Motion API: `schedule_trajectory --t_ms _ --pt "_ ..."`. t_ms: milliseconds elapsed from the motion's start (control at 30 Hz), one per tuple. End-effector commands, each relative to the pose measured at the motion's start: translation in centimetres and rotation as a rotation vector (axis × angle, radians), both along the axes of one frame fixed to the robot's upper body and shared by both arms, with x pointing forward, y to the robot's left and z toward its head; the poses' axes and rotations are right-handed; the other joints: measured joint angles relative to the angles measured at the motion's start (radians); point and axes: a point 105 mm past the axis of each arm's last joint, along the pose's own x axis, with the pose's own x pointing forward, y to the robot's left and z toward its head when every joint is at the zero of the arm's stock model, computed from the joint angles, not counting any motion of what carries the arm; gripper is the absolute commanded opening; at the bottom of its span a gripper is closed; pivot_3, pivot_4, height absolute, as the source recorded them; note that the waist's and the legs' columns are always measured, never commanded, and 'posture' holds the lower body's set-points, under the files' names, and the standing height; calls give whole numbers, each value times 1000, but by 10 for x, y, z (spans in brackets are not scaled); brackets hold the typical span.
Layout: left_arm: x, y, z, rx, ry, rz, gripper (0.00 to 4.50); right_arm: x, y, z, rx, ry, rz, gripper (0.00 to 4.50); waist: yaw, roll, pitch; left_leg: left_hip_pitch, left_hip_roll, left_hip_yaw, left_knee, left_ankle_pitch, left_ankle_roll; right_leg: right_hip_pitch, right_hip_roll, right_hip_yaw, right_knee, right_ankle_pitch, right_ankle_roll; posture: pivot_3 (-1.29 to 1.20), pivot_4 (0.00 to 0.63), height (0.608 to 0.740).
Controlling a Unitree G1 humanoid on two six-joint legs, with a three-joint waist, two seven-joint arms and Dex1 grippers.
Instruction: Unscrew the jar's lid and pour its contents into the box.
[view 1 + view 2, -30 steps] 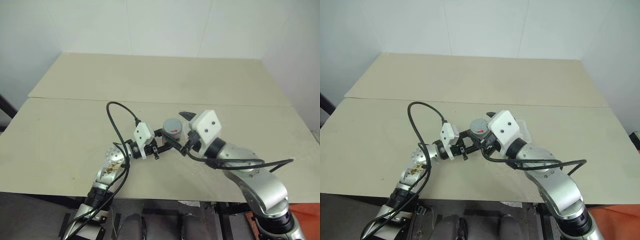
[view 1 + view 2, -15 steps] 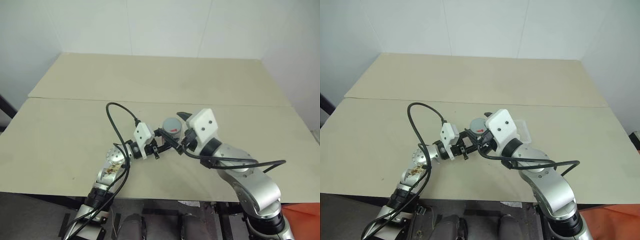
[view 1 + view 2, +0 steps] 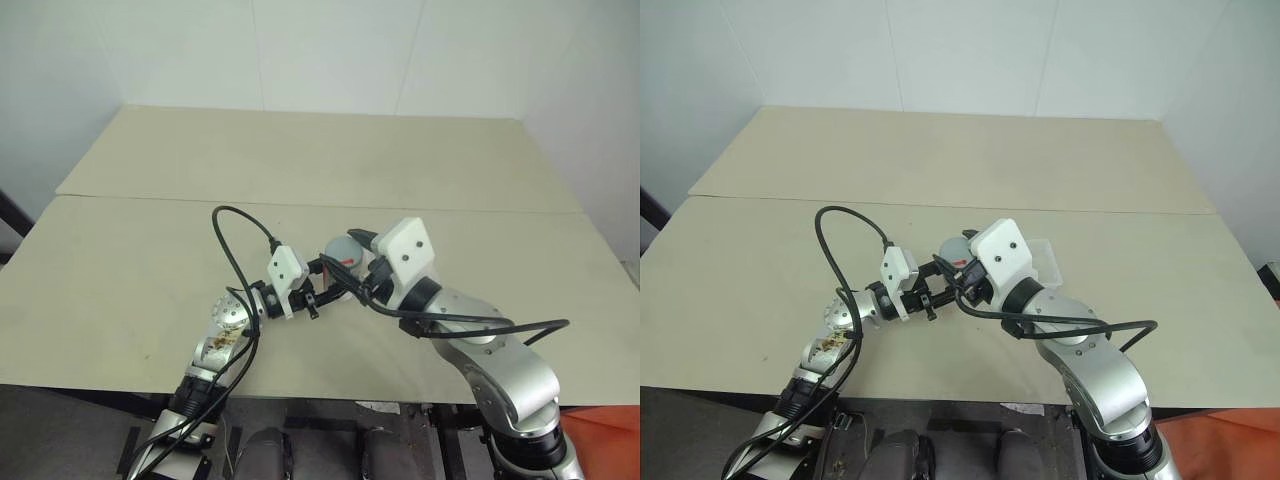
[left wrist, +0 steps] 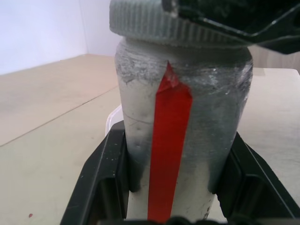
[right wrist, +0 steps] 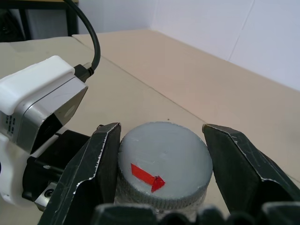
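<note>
At the centre of the head views, above the surface (image 3: 150, 250), the left gripper (image 4: 171, 187) is clamping its jaws on the jar (image 4: 187, 122). The right gripper (image 5: 161, 161) is clenching the lid (image 5: 164, 164), still on. The box (image 3: 1043, 262) is lying just right of them.

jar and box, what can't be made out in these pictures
- Contents: not visible; in the left wrist view the jar has a cloudy wall and a red strip down it.
- Jar base: cut off by the bottom edge of the left wrist view, between the left claw fingers.
- Box: in the right eye view the right arm covers most of it; one corner shows.
- Lid: whether it is loosened cannot be told; the right claw grips it.
</note>
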Motion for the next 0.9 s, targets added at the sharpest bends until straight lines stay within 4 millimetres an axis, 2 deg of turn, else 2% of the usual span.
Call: schedule_trajectory --t_ms 33,300,433,667,800,900 --pt "-8 -2 12 -25 -47 -42 1993 -6 -1 7 0 -35 86 2733 0 0 0 0 0 0 0 0 0 0 0 0 0 0 0 0 150 740" --pt "-14 -3 13 -25 -44 -90 1993 -11 -4 9 -11 -10 415 2733 0 0 0 1 0 0 0 0 1 1 0 0 0 0 0 0 150 740" --pt "-17 -4 13 -23 -44 -107 1993 -5 -9 14 -36 27 626 2733 -2 0 0 1 0 0 1 0 1 1 1 0 0 0 0 0 150 740" --pt "-25 -2 13 -23 -44 -131 1993 4 -4 13 -134 29 976 2733 -4 0 0 1 1 0 1 0 1 1 1 1 0 0 0 0 150 740" --pt "-25 -2 13 -22 -43 -129 1993 13 -4 16 -158 67 1099 2733 -4 0 0 1 1 1 2 0 0 1 1 0 3 0 0 0 150 740" --pt "-25 -2 13 -22 -43 -127 1993 19 -5 11 -242 17 1139 2733 -3 0 0 1 1 1 2 0 0 1 1 0 4 0 0 0 150 740"
